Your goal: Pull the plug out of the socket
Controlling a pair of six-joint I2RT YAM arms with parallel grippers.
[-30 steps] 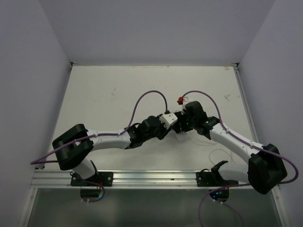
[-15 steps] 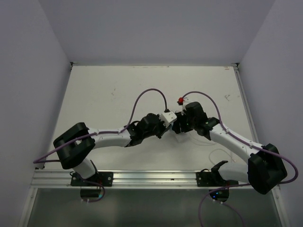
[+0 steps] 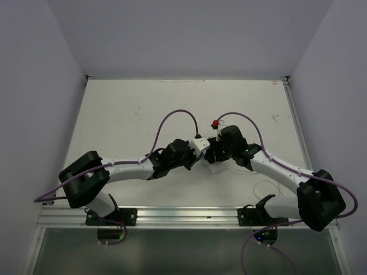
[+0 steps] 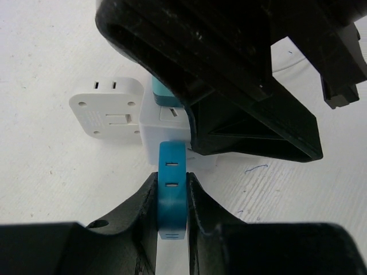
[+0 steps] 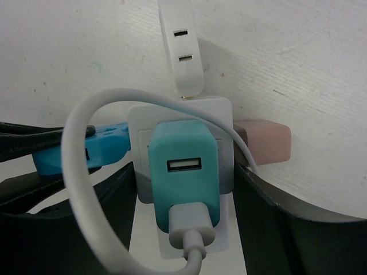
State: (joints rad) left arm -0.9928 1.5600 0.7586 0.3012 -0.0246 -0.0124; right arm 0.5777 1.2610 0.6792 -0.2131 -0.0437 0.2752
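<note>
Socket between right fingers, plug in left fingers

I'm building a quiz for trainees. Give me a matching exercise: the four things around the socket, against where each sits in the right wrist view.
Things, around the socket:
1 teal charger
2 blue plug
3 pink plug
4 white plug

Places:
A on its right side
B on its left side, in the left tool
C on its far side
D on the face toward the camera, with a white cable

Pairs: 1-D, 2-B, 3-A, 4-C
</note>
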